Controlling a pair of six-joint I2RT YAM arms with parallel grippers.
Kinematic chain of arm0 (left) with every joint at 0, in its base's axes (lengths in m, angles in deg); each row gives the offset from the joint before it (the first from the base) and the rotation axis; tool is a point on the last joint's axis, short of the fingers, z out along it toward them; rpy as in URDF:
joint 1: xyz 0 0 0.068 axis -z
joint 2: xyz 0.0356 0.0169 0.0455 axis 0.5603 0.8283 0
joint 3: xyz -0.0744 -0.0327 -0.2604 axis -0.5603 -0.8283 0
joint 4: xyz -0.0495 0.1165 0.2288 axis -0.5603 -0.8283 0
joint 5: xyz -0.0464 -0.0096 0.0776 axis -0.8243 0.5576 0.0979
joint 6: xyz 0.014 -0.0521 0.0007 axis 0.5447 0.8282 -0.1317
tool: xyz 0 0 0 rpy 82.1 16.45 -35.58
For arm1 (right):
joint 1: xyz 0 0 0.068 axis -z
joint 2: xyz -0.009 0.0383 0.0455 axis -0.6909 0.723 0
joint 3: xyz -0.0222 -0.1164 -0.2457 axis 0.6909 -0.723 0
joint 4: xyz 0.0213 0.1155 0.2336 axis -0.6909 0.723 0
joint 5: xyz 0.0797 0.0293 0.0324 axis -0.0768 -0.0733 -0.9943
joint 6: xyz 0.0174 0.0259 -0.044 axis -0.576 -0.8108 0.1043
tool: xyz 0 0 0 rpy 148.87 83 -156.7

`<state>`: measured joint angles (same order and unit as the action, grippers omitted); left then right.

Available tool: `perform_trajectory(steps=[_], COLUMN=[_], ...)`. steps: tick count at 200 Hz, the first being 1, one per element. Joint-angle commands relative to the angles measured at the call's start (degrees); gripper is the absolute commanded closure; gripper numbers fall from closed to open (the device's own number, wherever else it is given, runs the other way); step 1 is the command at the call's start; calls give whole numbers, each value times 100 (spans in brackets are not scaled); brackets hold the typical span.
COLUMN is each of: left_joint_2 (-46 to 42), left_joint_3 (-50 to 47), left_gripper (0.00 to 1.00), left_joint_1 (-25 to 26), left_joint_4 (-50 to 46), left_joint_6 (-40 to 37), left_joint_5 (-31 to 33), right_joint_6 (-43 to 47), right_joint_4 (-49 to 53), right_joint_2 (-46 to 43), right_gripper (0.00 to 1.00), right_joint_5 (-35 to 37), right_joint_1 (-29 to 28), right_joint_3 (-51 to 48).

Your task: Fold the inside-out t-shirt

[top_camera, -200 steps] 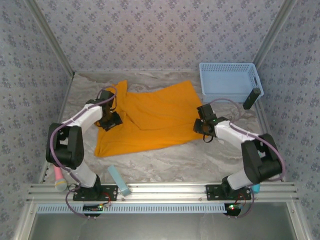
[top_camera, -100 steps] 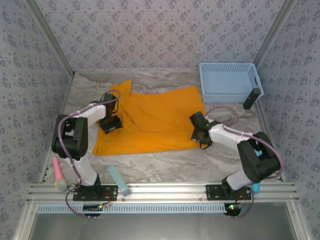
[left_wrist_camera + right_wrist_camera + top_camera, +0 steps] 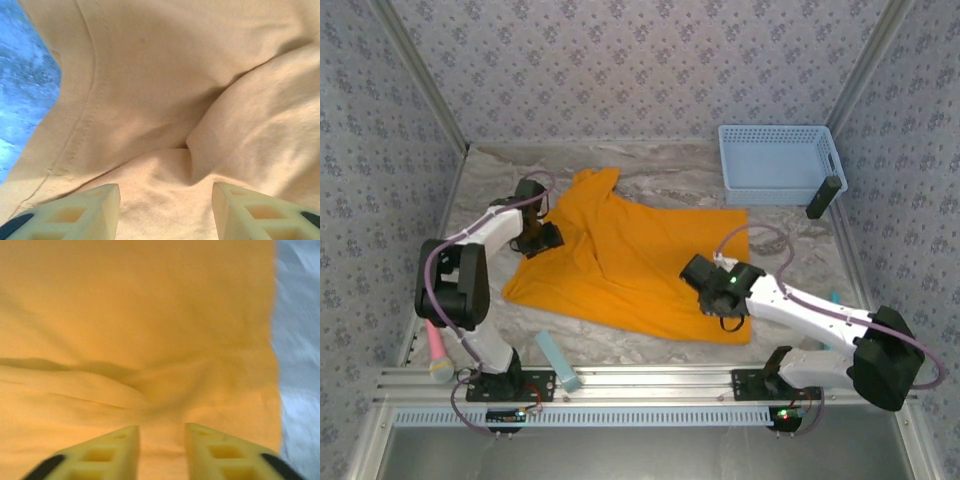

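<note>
On the worktop (image 3: 660, 165), spread and rumpled across the middle, the inside-out t-shirt (image 3: 620, 265). At its left edge, the left gripper (image 3: 166, 202), low over the cloth, jaws well apart above a soft fold, clamping nothing. On its near right corner, the right gripper (image 3: 161, 440), jaws parted a little, orange cloth creased just ahead of the gap, hem and bare worktop to the right.

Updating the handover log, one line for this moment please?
orange t-shirt: spread out, unfolded | left gripper: open over cloth | right gripper: open over cloth
</note>
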<state>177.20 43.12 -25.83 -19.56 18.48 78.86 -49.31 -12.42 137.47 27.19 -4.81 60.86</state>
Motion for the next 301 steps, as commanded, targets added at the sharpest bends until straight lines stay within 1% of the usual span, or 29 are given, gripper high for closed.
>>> perform_trajectory(steps=[1,12,24,36,55,67,79,106,117,131,135,150,169,190,211,228,246,254,270,286,301], left_joint_2=[-194,-149,-42,147,472,635,727,948,1025,1103,1115,1155,1124,1085,1107,1137,1129,1123,1096,1043,977], left_joint_3=[232,292,371,504,716,816,867,922,900,847,838,781,570,341,296,299,299,299,298,264,229], left_gripper=[48,49,49,50,56,57,57,58,59,65,68,85,91,95,95,96,96,97,97,98,98], left_joint_1=[-154,-207,-254,-265,-265,-267,-271,-280,-280,-289,-289,-305,-383,-442,-439,-444,-447,-446,-455,-477,-513], left_joint_4=[18,185,385,418,364,310,274,368,461,540,542,512,670,900,976,989,976,946,890,886,897], left_joint_6=[-6,-170,-410,-605,-879,-1034,-1170,-1306,-1306,-1297,-1289,-1254,-1117,-986,-964,-981,-1007,-1016,-1034,-1003,-981], left_joint_5=[-465,-868,-1378,-1736,-2067,-2091,-1883,-1721,-1768,-1755,-1714,-1502,-1318,-1293,-1351,-1435,-1459,-1399,-1273,-1161,-1063], right_joint_6=[2545,3104,3627,3870,3938,3821,3685,3495,3427,3374,3362,3329,3290,3282,3187,3183,3204,3201,3260,3350,3343], right_joint_4=[-2014,-2671,-2989,-3205,-3394,-3353,-3299,-3073,-3053,-3067,-3053,-2978,-2920,-2930,-2974,-2955,-2926,-2897,-2769,-2679,-2652], right_joint_2=[391,1023,1824,2641,3759,4398,4915,5659,5850,6074,6131,6362,6602,6768,6888,6920,6840,6769,6553,6276,5995], right_gripper=[65,63,62,62,60,59,59,60,60,60,60,60,60,60,61,72,89,95,98,98,98], right_joint_5=[-887,-1463,-1948,-2126,-2645,-3062,-3366,-3702,-3709,-3701,-3678,-3707,-3804,-3859,-3988,-4104,-4156,-4124,-3883,-3616,-3170], right_joint_1=[293,395,480,500,583,613,563,394,348,345,351,384,386,330,340,351,353,365,368,385,404], right_joint_3=[681,1122,1797,2524,3485,4057,4502,5275,5431,5574,5616,5824,6002,6089,6200,6297,6348,6350,6328,6201,5969])
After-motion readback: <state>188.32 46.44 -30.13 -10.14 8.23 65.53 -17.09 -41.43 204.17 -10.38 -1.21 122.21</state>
